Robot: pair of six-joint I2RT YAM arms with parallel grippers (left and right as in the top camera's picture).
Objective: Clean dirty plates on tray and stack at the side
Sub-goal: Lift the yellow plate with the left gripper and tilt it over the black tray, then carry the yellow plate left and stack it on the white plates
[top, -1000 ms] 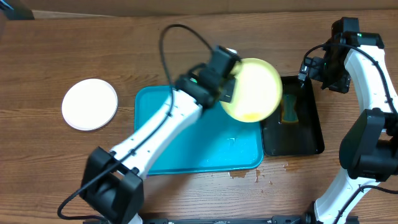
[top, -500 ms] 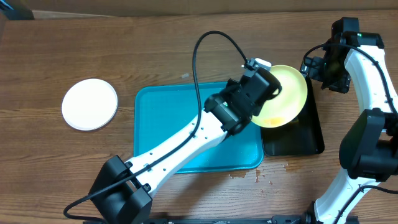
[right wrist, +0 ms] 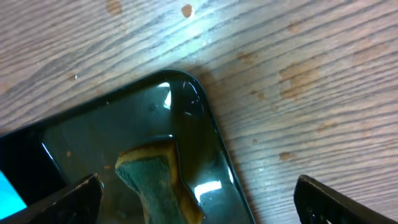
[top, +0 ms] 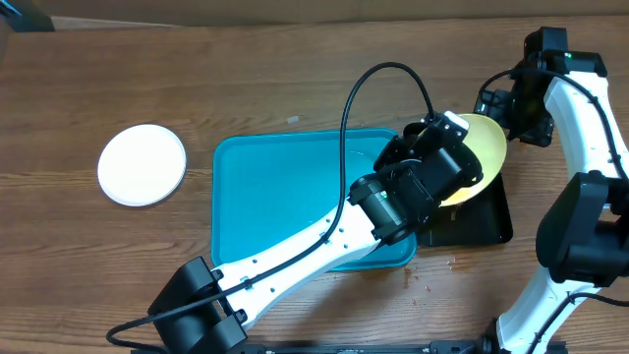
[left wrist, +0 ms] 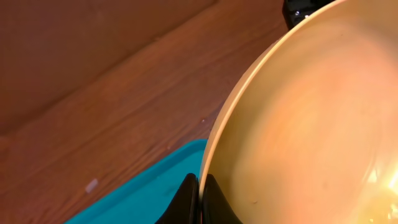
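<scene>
The left gripper [left wrist: 200, 190] is pressed together on the rim of the yellow plate [left wrist: 311, 124]. Its two dark fingers [left wrist: 185, 202] pinch the edge from either side at the bottom of the left wrist view. The plate fills the right part of that view, tilted, with its hollow face turned toward the camera.

Seen from above, the plate [top: 488, 147] juts out to the right beyond the gripper and hangs over the right, far part of the black tray [top: 491, 221]. Whether it touches that tray cannot be told, because the arm's wrist covers the near half of the plate.

Below and to the left of the gripper lies the blue tray [top: 265, 197], with its right edge passing under the wrist. A strip of it also shows beside the fingers in the wrist view.

Well to the left of the gripper, past the blue tray, a white plate [top: 142, 164] lies flat on the wooden table [top: 197, 79], apart from the tray.

The right gripper [right wrist: 199, 183] stands spread wide, with nothing between its fingers [right wrist: 68, 199]. It hangs above a rounded corner at the far end of the black tray, just beyond the yellow plate.

Under it, inside that tray, a green and yellow sponge [right wrist: 155, 177] lies on the glossy, wet-looking floor. A few dark spots [top: 378, 275] mark the table near the blue tray's front right corner.
</scene>
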